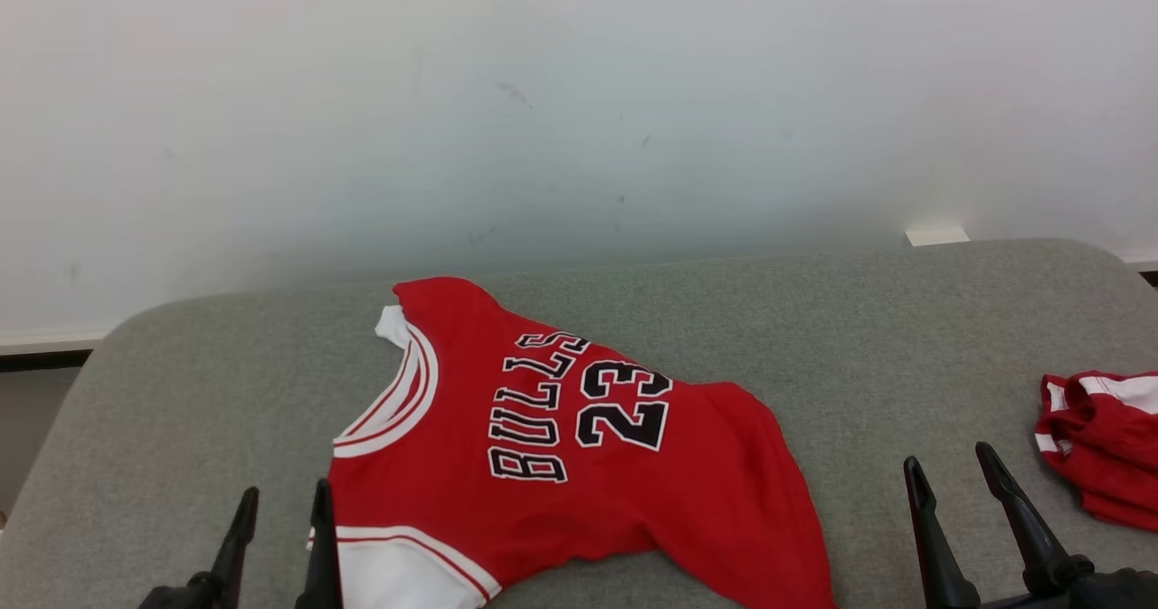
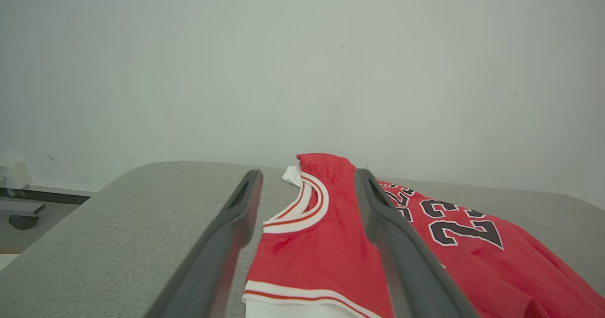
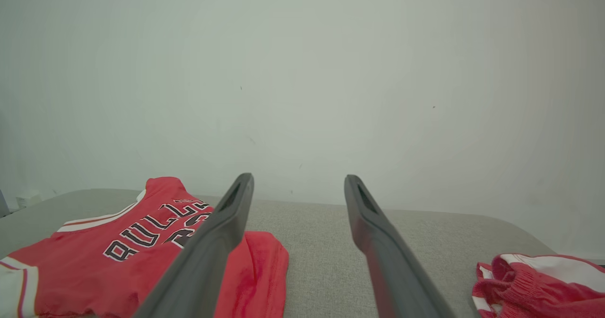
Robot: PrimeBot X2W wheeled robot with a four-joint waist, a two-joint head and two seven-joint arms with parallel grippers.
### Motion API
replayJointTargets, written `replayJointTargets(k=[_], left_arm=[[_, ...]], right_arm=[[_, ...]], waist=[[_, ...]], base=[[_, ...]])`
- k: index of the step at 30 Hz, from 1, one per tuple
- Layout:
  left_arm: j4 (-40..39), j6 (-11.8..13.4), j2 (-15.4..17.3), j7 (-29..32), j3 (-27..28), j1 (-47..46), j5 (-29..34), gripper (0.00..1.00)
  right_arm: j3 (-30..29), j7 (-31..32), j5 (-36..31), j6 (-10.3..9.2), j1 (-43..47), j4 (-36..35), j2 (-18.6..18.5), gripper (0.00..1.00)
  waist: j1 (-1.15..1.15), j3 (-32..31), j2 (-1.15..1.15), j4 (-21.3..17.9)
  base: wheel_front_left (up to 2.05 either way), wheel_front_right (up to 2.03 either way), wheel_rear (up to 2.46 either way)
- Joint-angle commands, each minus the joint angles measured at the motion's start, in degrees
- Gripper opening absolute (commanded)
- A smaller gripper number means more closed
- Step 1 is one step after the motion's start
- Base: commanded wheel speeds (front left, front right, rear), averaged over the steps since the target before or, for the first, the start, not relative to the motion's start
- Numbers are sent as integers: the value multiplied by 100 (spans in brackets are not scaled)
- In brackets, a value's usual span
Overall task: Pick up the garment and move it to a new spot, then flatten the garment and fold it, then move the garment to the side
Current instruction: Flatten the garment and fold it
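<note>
Jersey [image 1: 561,446] lies front-up on the table [image 1: 859,337], left of ctr, red w/ white trim, "BULLS 23" reading sideways. Neck opening faces the left side; the hem end runs off toward the right and the near edge, rumpled there (not flat yet). L claw [image 1: 286,490] sits at the jersey's near left corner, fingers apart, gripping nothing. In the head view its inner finger overlaps the white-banded armhole edge and the outer one is over bare table. Whether it touches cloth, can't tell. R claw [image 1: 948,453] is off to the right, fingers also spread wide, empty, over bare table btw the jersey and the shorts [image 1: 1104,442]. Those are a crumpled red-and-white heap at the table's right edge, well apart from the jersey. Pale wall [image 1: 579,93] behind.
</note>
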Motion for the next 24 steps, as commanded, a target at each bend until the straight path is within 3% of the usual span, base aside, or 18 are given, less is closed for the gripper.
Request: replayJointTargets(k=[1,17,24], left_arm=[[20,-14,-11,-9,31,-20,38,100],[542,-363,-168,1,286,154,269,100],[893,-316,-55,901,274,287,126,100]], right_arm=[[-13,-15,-36,-14,-74,-32,-34,100],[16,-15,-54,-14,345,130,-90,100],[533,845,418,-14,463,918,-289,100]], waist=[[0,4,0,3],[0,111,0,47],[0,214,0,57]], base=[[0,0,0],[0,0,0],[0,0,0]])
